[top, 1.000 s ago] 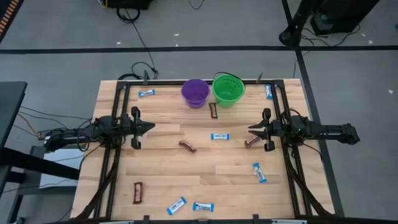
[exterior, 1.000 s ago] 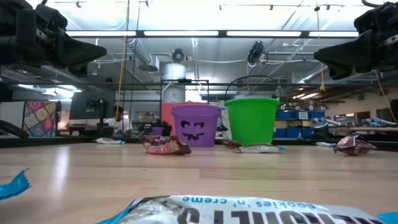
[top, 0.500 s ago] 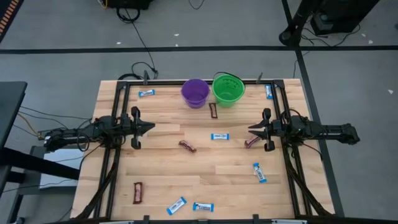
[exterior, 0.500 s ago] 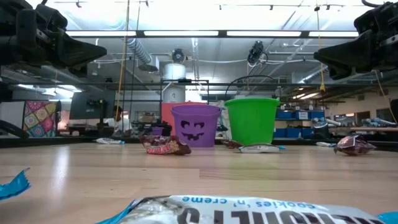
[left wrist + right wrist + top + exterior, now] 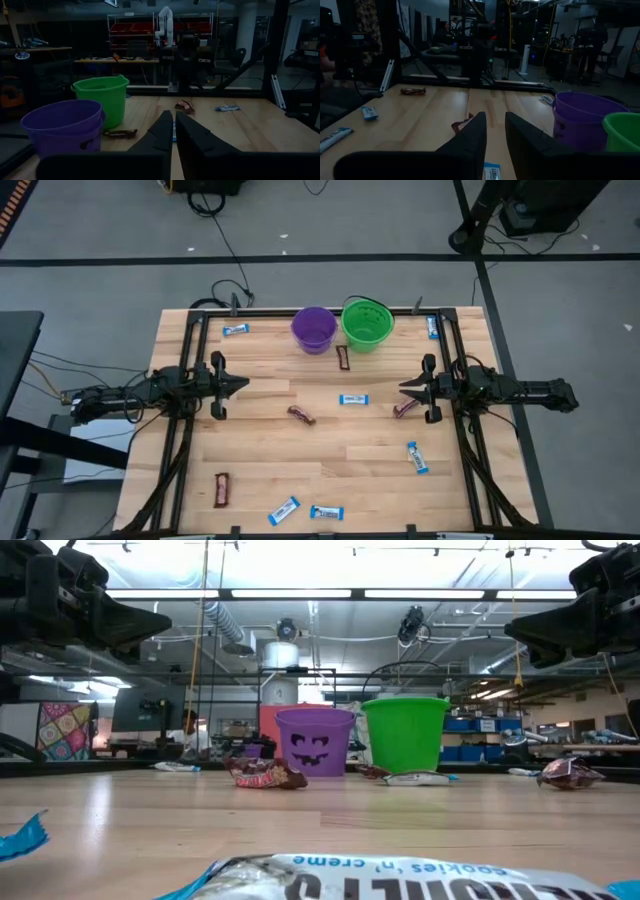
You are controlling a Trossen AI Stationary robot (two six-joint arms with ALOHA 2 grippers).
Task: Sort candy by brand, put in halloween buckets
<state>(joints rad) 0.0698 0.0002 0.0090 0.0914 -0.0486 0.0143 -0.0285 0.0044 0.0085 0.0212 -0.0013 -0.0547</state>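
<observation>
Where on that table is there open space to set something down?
Bare wood lies between the left gripper and the brown candy at the centre. It is crowded at the back, around the purple bucket and green bucket.

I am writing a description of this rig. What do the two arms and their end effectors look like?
Both arms are black and slim, with dark cables along them. The left end effector and the right end effector each have two tapered, pointed black fingers. No markings are visible.
</observation>
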